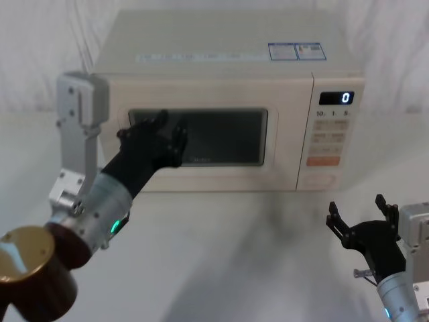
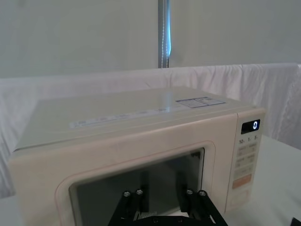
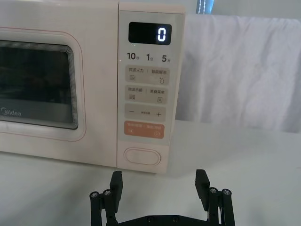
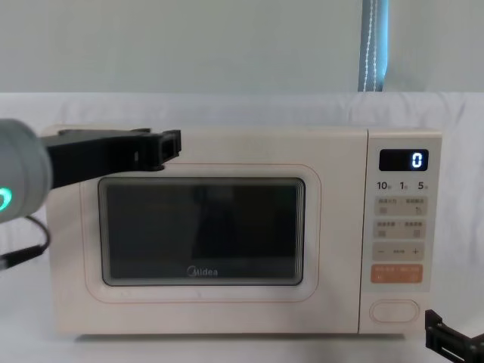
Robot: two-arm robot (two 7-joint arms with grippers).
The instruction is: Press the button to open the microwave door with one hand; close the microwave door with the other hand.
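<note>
Microwave door (image 1: 201, 134) sits flush w/ the cream oven body, dark rounded window, thin pinkish outline, grey "Midea" logo (image 4: 201, 271) low on the glass. Left gripper (image 1: 155, 131) is in the air in front of the microwave, fingers partly open. Button (image 3: 141, 156), a wide cream oval, is lowest on the control panel (image 3: 146, 84), under the orange key (image 3: 144, 129). Right gripper (image 3: 159, 183) hovers near the table's front right, wide open, facing the button. Display (image 3: 150, 34) reads 0.
</note>
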